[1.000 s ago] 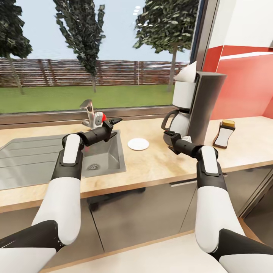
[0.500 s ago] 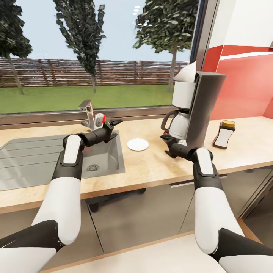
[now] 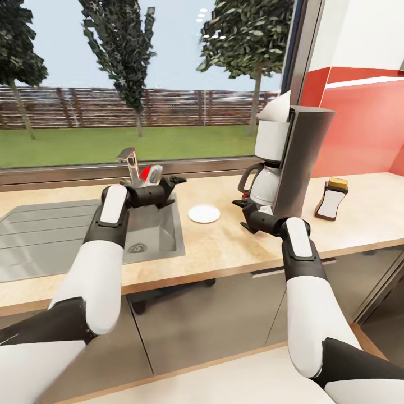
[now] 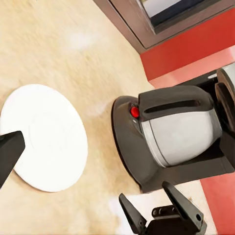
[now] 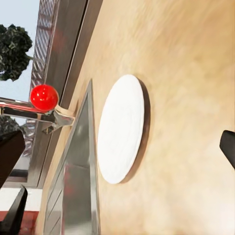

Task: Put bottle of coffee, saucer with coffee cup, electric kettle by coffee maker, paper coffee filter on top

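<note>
The coffee maker [image 3: 294, 163] stands on the kitchen countertop [image 3: 224, 244] with a white paper coffee filter [image 3: 278, 109] on its top and its white carafe [image 4: 181, 132] in place. To its right stands the bottle of coffee [image 3: 331, 198]. The white saucer [image 3: 203, 213] [image 4: 44, 137] [image 5: 122, 127] lies bare between the sink and the coffee maker. My right gripper [image 3: 240, 213] [image 4: 144, 190] hovers open and empty just in front of the carafe, right of the saucer. Left of the saucer, my left gripper [image 3: 175, 180] is open over the sink's back corner. The coffee cup, electric kettle and kitchen shelf are out of view.
A steel sink [image 3: 84, 233] with a drainboard takes up the counter's left part. Behind it stands a faucet [image 3: 130, 165] with a red knob [image 5: 44, 97]. A window runs along the back and a red wall [image 3: 365, 129] closes the right side.
My left arm has risen and its gripper has shifted right toward the saucer. The right gripper has edged left, away from the coffee maker's base. The objects have not moved.
</note>
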Available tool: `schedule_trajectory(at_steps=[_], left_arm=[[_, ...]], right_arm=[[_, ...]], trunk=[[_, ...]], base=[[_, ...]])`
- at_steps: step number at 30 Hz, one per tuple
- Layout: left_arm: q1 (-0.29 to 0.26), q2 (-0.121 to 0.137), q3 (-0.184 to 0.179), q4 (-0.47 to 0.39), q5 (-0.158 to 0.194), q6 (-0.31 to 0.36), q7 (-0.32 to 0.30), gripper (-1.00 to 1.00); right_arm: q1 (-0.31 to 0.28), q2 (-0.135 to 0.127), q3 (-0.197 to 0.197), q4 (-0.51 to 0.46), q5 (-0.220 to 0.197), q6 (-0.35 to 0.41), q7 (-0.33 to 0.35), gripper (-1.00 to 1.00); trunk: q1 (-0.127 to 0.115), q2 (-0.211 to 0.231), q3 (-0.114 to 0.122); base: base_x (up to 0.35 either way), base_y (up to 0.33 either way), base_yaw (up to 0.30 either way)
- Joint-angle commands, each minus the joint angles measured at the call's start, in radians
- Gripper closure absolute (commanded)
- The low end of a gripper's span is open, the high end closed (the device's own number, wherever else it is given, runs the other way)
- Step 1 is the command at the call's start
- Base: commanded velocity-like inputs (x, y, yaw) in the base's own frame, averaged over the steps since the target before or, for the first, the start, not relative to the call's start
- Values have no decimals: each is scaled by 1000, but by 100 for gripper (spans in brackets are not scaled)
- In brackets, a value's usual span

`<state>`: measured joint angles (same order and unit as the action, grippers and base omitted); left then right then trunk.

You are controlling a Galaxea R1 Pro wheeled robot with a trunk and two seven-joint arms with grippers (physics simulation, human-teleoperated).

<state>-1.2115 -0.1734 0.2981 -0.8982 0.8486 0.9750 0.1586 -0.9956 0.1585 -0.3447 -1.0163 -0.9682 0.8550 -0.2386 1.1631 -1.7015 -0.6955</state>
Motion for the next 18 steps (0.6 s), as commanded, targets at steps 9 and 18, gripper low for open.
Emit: schedule_trajectory(at_steps=[9,18], left_arm=[[-38,-1,9,27,10,7,46,-100],[-40,-1,13,28,10,7,48,-100]], right_arm=[[-1,2,-2,-2,-12,3,-11,-100],[-2,3,1,-1,-12,2,-30,-100]], trunk=[[0,-1,-1],[0,-1,-1]], base=[[0,0,0],[27,0,0]])
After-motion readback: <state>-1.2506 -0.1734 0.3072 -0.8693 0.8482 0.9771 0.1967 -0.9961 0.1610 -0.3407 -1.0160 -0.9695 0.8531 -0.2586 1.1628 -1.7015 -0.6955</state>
